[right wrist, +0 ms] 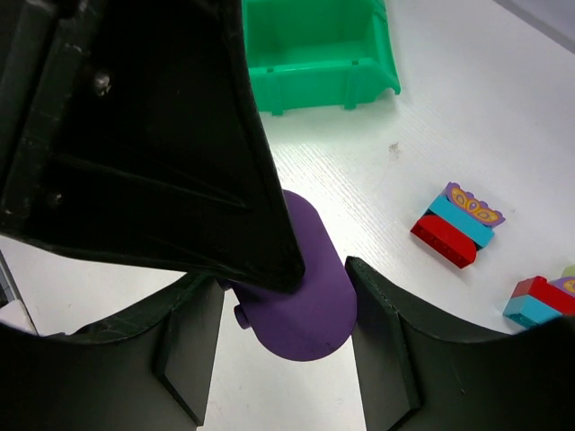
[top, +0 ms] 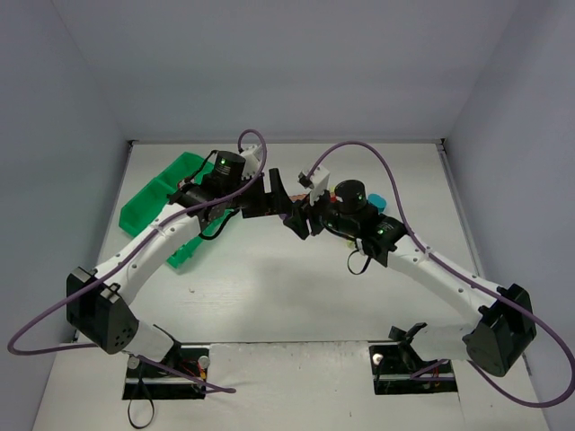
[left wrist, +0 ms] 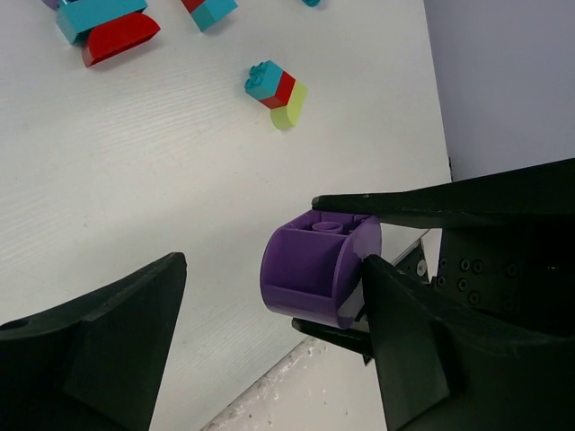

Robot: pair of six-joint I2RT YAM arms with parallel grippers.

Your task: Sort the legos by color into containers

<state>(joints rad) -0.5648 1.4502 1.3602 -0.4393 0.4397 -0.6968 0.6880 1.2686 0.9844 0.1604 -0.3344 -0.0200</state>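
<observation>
Though the left claw [left wrist: 269, 265] sits released, straddling it, the purple lego [left wrist: 310, 278] is clenched in the right claw [right wrist: 286, 296] — over the table [left wrist: 135, 180], at 3 o'clock of the green tray [top: 148, 206]. Judged light, rigid, slick — grip flat sides, not the curve.

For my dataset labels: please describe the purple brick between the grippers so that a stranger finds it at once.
Look over the middle of the white table. There the right gripper pinches the purple brick, inside the open left gripper. Unlike the red and cyan stacks lying on the table, it is one colour with a rounded side.
</observation>
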